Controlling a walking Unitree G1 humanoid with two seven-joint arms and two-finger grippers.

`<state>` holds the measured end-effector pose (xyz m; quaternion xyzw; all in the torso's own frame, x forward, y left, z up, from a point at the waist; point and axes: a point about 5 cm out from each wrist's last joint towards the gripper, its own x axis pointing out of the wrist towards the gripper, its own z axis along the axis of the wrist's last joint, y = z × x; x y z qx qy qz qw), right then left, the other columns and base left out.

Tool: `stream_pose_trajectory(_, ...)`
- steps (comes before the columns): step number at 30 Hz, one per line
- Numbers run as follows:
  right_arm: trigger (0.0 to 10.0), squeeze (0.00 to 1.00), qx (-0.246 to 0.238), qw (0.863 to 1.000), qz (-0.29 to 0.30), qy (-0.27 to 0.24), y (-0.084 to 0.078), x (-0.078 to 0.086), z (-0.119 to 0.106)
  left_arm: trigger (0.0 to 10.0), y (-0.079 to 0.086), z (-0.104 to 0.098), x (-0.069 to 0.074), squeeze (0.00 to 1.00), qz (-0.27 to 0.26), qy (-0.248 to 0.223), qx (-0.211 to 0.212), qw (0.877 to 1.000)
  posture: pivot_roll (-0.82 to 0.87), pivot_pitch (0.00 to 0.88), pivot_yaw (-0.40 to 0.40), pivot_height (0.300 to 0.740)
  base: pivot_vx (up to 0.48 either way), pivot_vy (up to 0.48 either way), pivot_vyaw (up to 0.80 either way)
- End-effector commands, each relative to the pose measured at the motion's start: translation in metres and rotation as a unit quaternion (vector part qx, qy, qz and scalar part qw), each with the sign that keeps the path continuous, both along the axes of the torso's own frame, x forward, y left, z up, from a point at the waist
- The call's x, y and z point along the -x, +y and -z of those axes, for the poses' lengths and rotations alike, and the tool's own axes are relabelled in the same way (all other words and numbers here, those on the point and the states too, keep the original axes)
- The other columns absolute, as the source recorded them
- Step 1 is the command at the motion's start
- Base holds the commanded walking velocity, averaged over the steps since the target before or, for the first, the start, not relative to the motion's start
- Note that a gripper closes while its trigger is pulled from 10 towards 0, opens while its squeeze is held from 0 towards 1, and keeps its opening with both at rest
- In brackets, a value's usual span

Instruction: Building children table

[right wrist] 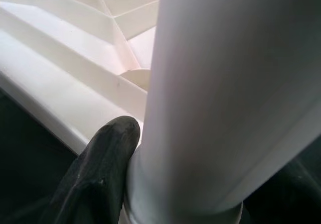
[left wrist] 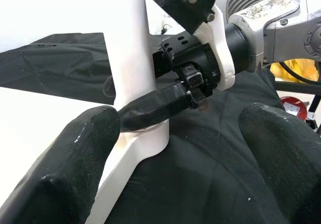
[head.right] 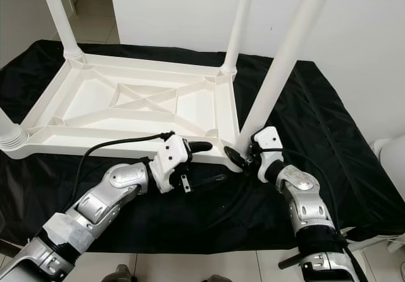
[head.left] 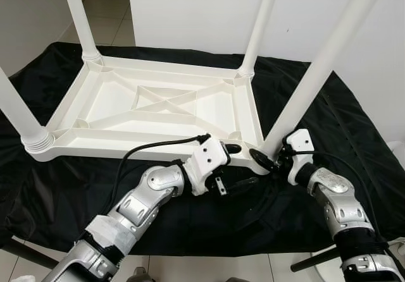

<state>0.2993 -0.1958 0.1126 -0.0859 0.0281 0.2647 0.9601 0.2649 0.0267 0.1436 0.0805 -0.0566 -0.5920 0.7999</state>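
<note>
Lying upside down on a black cloth (head.left: pixel 57 187), the white plastic children's table (head.left: pixel 158 108) showed its ribbed underside, with four white legs rising from its corner sockets. The near-right leg (head.left: pixel 316 73) leaned up and away to the robot's right from its socket (head.left: pixel 253 159) at the corner closest to the robot. The right hand (head.left: pixel 273 162) was closed around the base of that leg, one black finger (right wrist: pixel 95 176) pressed against the leg just above the socket collar. The left hand (head.left: pixel 243 166) sat just beside the same corner, its two fingers spread wide, one finger (head.left: pixel 233 148) lying over the table's near rim and the other (head.left: pixel 243 184) lower against the cloth; in the left wrist view its fingertips (left wrist: pixel 75 163) framed the leg base and the right hand without touching them. Behind the cloth stood a white wall (head.left: pixel 209 10), and pale floor tiles (head.left: pixel 114 16) ran off at the far left.
</note>
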Motion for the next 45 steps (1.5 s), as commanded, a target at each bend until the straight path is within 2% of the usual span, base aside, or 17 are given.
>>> stream_pose_trajectory(1, 10.0, 0.0, 0.002, 0.999, 0.033, 0.016, -0.004, 0.003, 0.008, 10.0, -0.002, 0.001, 0.007, 0.0, 0.069, 0.0, -0.017, 0.997, 0.04, 0.0, -0.06, 0.74, 0.0, 0.0, 0.0)
stream_pose_trajectory(5, 10.0, 0.0, -0.018, 0.995, 0.099, -0.007, 0.003, 0.01, 0.005, 10.0, -0.002, 0.001, 0.008, 0.0, 0.071, 0.001, -0.017, 0.997, 0.04, 0.0, -0.054, 0.74, 0.0, 0.0, 0.0)
stream_pose_trajectory(8, 10.0, 0.0, -0.018, 0.995, 0.099, -0.007, 0.003, 0.01, 0.005, 10.0, -0.002, 0.001, 0.008, 0.0, 0.071, 0.001, -0.017, 0.997, 0.04, 0.0, -0.054, 0.74, 0.0, 0.0, 0.0)
stream_pose_trajectory(10, 10.0, 0.0, -0.043, 0.983, 0.175, -0.034, 0.022, 0.022, -0.001, 10.0, -0.002, 0.002, 0.008, 0.0, 0.074, 0.002, -0.017, 0.997, 0.02, 0.0, -0.043, 0.74, 0.0, 0.0, 0.0)
stream_pose_trajectory(12, 10.0, 0.0, -0.043, 0.983, 0.175, -0.034, 0.022, 0.022, -0.001, 10.0, -0.002, 0.002, 0.008, 0.0, 0.074, 0.002, -0.017, 0.997, 0.02, 0.0, -0.043, 0.74, 0.0, 0.0, 0.0)
stream_pose_trajectory(13, 10.0, 0.0, -0.051, 0.972, 0.225, -0.038, 0.029, 0.026, 0.0, 10.0, -0.003, 0.002, 0.008, 0.0, 0.075, 0.003, -0.017, 0.997, 0.02, 0.0, -0.04, 0.74, 0.0, 0.0, 0.0)
stream_pose_trajectory(15, 10.0, 0.0, -0.051, 0.972, 0.225, -0.038, 0.029, 0.026, 0.0, 10.0, -0.003, 0.002, 0.008, 0.0, 0.075, 0.003, -0.017, 0.997, 0.02, 0.0, -0.04, 0.74, 0.0, 0.0, 0.0)
stream_pose_trajectory(17, 10.0, 0.0, -0.04, 0.951, 0.303, -0.042, 0.041, 0.03, 0.002, 10.0, -0.003, 0.002, 0.009, 0.0, 0.078, 0.004, -0.017, 0.997, 0.02, 0.0, -0.039, 0.74, 0.0, 0.0, 0.0)
stream_pose_trajectory(18, 10.0, 0.0, -0.04, 0.951, 0.303, -0.042, 0.041, 0.03, 0.002, 10.0, -0.003, 0.002, 0.009, 0.0, 0.078, 0.004, -0.017, 0.997, 0.02, 0.0, -0.039, 0.74, 0.0, 0.0, 0.0)
stream_pose_trajectory(20, 10.0, 0.0, -0.045, 0.934, 0.352, -0.04, 0.051, 0.03, 0.004, 10.0, -0.004, 0.001, 0.009, 0.0, 0.08, 0.004, -0.017, 0.997, 0.02, 0.0, -0.04, 0.74, 0.0, 0.0, 0.0)
stream_pose_trajectory(29, 10.0, 0.0, -0.067, 0.93, 0.359, -0.04, 0.055, 0.029, 0.001, 10.0, -0.003, 0.001, 0.009, 0.0, 0.079, 0.005, -0.016, 0.997, 0.02, 0.0, -0.044, 0.74, 0.0, 0.0, 0.0)
stream_pose_trajectory(31, 10.0, 1.0, -0.077, 0.932, 0.353, -0.046, 0.05, 0.032, -0.001, 10.0, -0.004, 0.002, 0.009, 0.0, 0.079, 0.004, -0.016, 0.997, 0.02, 0.0, -0.049, 0.74, 0.0, 0.0, 0.0)
stream_pose_trajectory(37, 10.0, 1.0, -0.097, 0.94, 0.323, -0.054, 0.044, 0.041, -0.007, 10.0, -0.004, 0.002, 0.01, 0.0, 0.078, 0.004, -0.015, 0.997, 0.02, 0.0, -0.057, 0.74, 0.0, 0.0, 0.0)
stream_pose_trajectory(38, 10.0, 0.21, -0.099, 0.948, 0.299, -0.052, 0.041, 0.045, -0.007, 10.0, -0.005, 0.002, 0.009, 0.0, 0.078, 0.004, -0.015, 0.997, 0.02, 0.0, -0.056, 0.74, 0.0, 0.0, 0.0)
stream_pose_trajectory(39, 10.0, 0.21, -0.097, 0.952, 0.287, -0.05, 0.039, 0.046, -0.006, 10.0, -0.005, 0.002, 0.009, 0.0, 0.078, 0.004, -0.015, 0.997, 0.02, 0.0, -0.056, 0.74, 0.0, 0.0, 0.0)
stream_pose_trajectory(40, 10.0, 0.0, -0.096, 0.957, 0.27, -0.048, 0.035, 0.047, -0.005, 10.0, -0.004, 0.002, 0.009, 0.0, 0.078, 0.003, -0.015, 0.997, 0.02, 0.0, -0.055, 0.74, 0.0, 0.0, 0.0)
stream_pose_trajectory(45, 10.0, 0.0, -0.086, 0.971, 0.217, -0.051, 0.024, 0.048, -0.006, 10.0, -0.004, 0.002, 0.009, 0.0, 0.078, 0.003, -0.017, 0.997, 0.02, 0.0, -0.051, 0.74, 0.0, 0.0, 0.0)
